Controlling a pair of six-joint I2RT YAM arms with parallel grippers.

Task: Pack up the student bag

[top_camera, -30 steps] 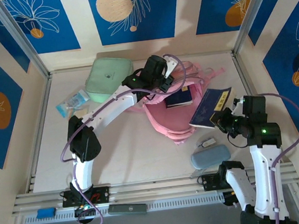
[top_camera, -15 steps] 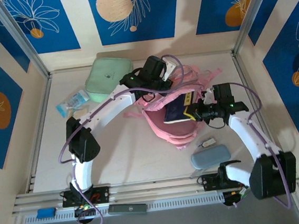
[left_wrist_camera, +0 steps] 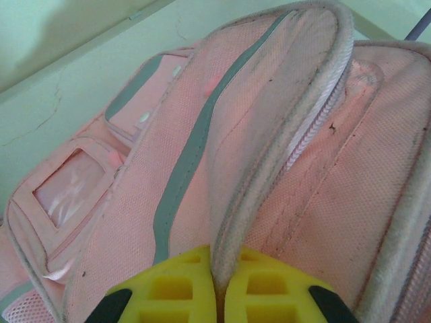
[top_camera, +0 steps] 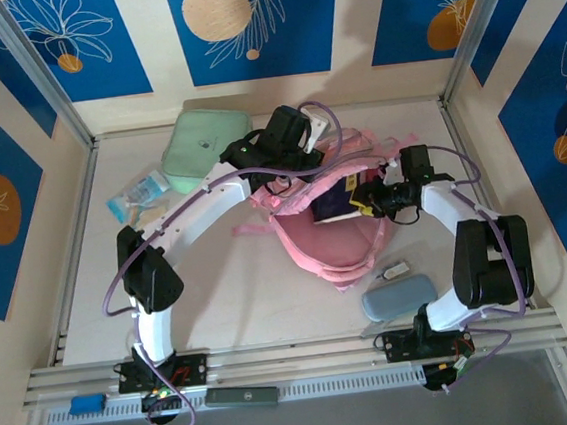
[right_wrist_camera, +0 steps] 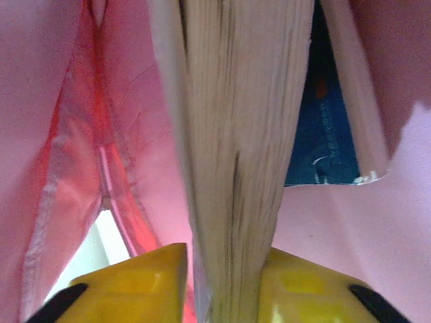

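Student bag (left_wrist_camera: 175, 168): soft, floppy fabric, probably light, sags if unsupported. Left tool (left_wrist_camera: 219, 296) is pinched on the piped rim (left_wrist_camera: 269, 134) directly ahead, a good hold. Right tool (right_wrist_camera: 225, 289) straddles a book (right_wrist_camera: 236, 134); clamped or loosened, can't tell.

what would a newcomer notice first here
The large pink fabric backpack lies open mid-table. The left gripper pinches its rim, while a thick navy book sits in the right gripper, inside the opening. A mint green square zip case lies at the far left.
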